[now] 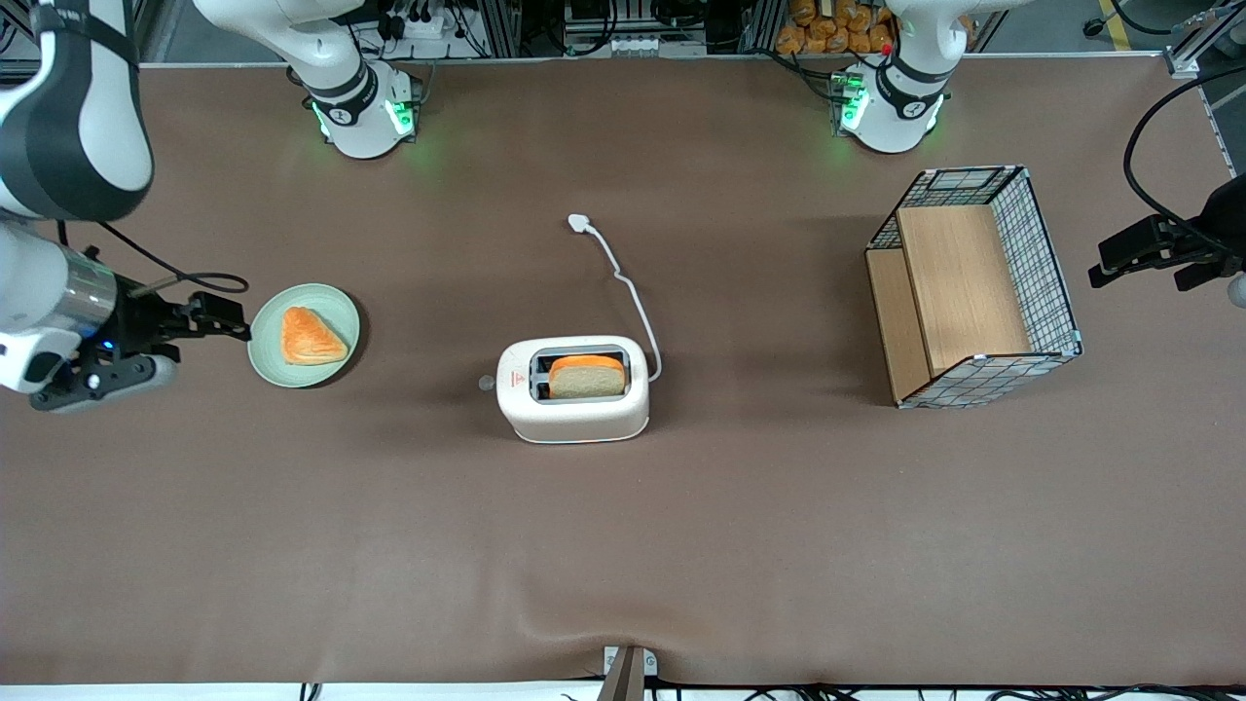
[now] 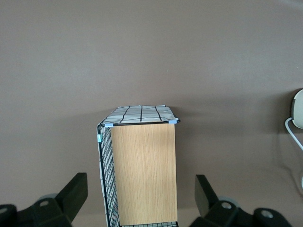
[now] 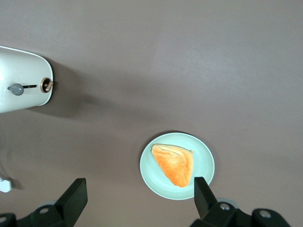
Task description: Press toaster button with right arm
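At mid-table stands the toaster (image 1: 572,389), cream-white and rounded, with a slice of bread (image 1: 587,377) upright in the slot nearer the front camera. Its white cord (image 1: 633,292) runs away from the front camera across the brown table (image 1: 681,545) and ends in a plug (image 1: 580,223). The toaster button (image 1: 486,384), a small grey round knob, projects from the narrow end that faces the working arm's end of the table; in the right wrist view the same knob (image 3: 16,89) sits beside a brownish dial (image 3: 46,84). Between the toaster and the right arm (image 1: 58,195) lies a pale green plate (image 1: 336,302) carrying a triangular orange pastry (image 1: 311,337). The gripper (image 1: 222,318) hovers at the plate's edge, well apart from the toaster; its two black fingers (image 3: 75,196) are spread apart with nothing between them. Toward the parked arm's end of the table rests a black wire basket (image 1: 1046,263) lined with wooden panels
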You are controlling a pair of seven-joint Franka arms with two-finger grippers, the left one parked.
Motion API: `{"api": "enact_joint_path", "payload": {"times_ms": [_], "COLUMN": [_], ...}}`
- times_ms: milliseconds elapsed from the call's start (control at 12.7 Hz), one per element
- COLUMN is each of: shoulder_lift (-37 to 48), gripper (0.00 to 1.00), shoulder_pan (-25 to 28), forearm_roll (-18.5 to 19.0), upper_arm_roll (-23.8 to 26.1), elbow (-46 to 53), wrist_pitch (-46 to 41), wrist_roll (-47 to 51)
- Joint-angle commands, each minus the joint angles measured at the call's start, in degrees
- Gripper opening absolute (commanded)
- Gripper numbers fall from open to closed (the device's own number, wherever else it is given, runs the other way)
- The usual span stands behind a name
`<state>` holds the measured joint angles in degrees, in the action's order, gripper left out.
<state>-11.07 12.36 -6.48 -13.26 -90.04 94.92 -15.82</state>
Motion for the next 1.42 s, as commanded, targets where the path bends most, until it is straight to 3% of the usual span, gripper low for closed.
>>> {"api": "enact_joint_path", "payload": {"times_ms": [0,394,709,1340], "shoulder_lift": [3.4,5.4,8.9,12.0], "gripper": [1.0,1.0,1.0,1.0], "shoulder_pan": [-0.2,-2.1,-10.2,-11.6], "forearm_roll": [2.2,2.8,2.8,2.9], "upper_arm_roll": [0.4,1.1,8.4,8.7], "elbow": [-2.3,-1.0,-1.0,-0.8], "wrist_pitch": [-2.0,-3.4,-5.2,-12.7], "wrist_roll": [4.7,8.7,10.9,17.0]}}
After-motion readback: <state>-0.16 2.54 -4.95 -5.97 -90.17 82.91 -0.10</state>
